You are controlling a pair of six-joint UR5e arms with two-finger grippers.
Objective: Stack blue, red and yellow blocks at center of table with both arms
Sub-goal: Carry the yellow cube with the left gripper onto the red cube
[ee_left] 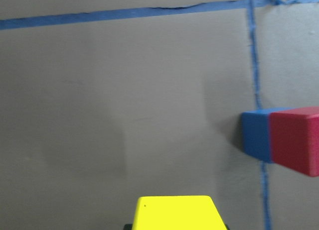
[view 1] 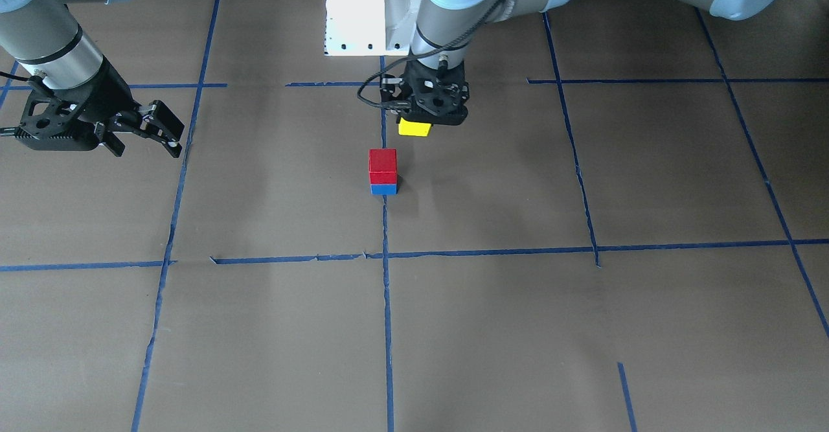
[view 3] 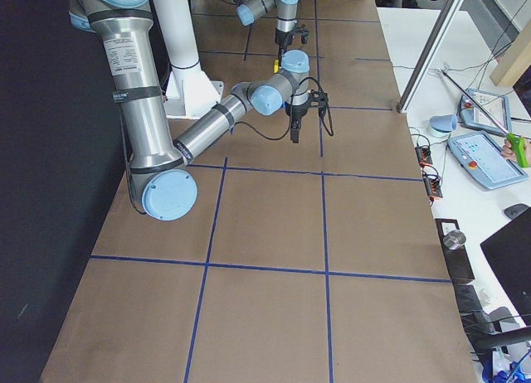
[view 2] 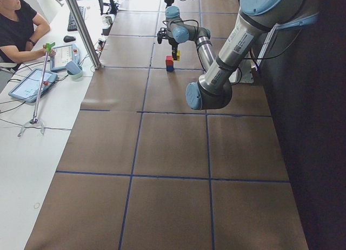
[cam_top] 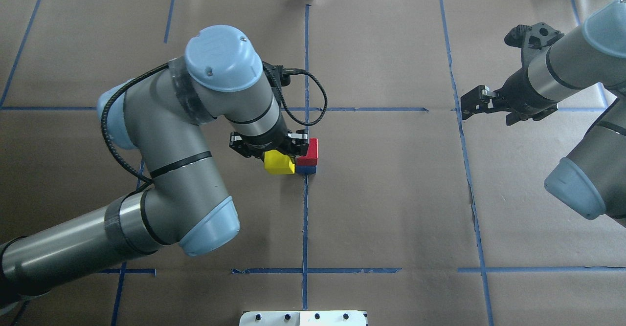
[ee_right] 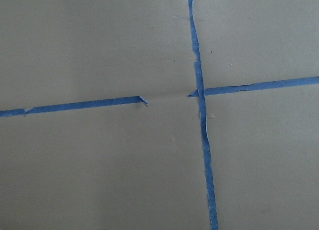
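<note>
A red block [view 1: 382,165] sits on a blue block [view 1: 383,189] at the table's centre, on a blue tape line. My left gripper [view 1: 420,122] is shut on a yellow block [view 1: 414,127] and holds it in the air, beside the stack on the robot's side and above its top. In the overhead view the yellow block [cam_top: 279,163] is just left of the red block [cam_top: 308,153]. The left wrist view shows the yellow block [ee_left: 174,212] at the bottom and the stack [ee_left: 279,139] at the right. My right gripper [view 1: 170,133] is open and empty, far off to the side.
Brown paper with a grid of blue tape lines [view 1: 386,302] covers the table. The white robot base [view 1: 363,11] stands behind the stack. A seated operator [view 2: 16,28] and tablets [view 2: 30,83] are at a side desk.
</note>
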